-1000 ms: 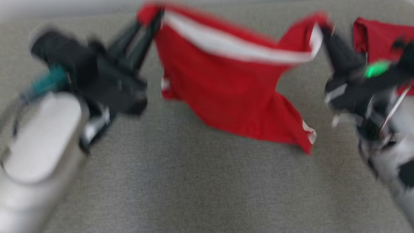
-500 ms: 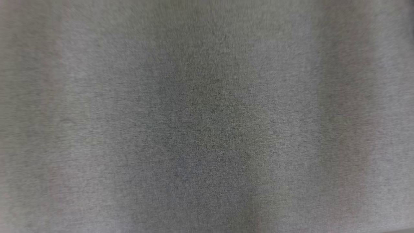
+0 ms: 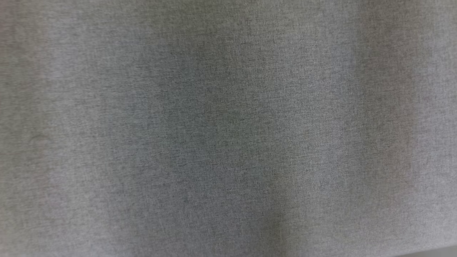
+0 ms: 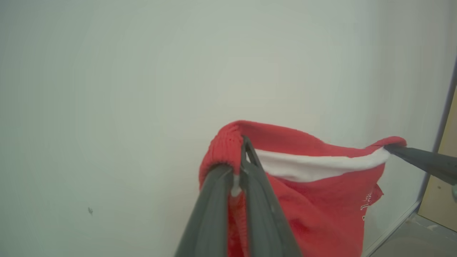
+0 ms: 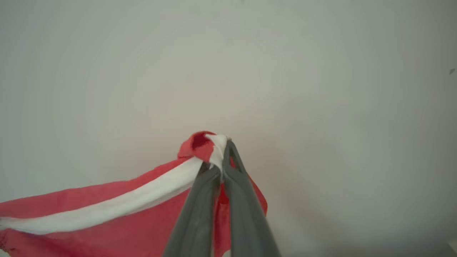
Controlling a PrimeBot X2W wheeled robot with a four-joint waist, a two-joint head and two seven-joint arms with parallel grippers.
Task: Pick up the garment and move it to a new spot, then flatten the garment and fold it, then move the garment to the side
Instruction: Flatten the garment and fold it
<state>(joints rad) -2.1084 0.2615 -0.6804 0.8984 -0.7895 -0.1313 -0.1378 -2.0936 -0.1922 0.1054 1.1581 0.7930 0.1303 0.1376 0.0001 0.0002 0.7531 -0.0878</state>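
The left gripper (image 4: pixel 240 160) and the right gripper (image 5: pixel 220 153) are clamping fully closed on the left and right top corners of the red garment (image 4: pixel 314 203), which is hanging stretched between them, so pulling wider is probably risking one corner slipping out.

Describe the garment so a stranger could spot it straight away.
Find the pale wall. Before it, the garment hangs stretched between the left gripper and right gripper. Its red cloth and white top band set it apart from the dark fingers.

Garment (image 4: pixel 321 203) seemingly between left fingers (image 4: pixel 210 214), right fingers (image 5: pixel 242 214)
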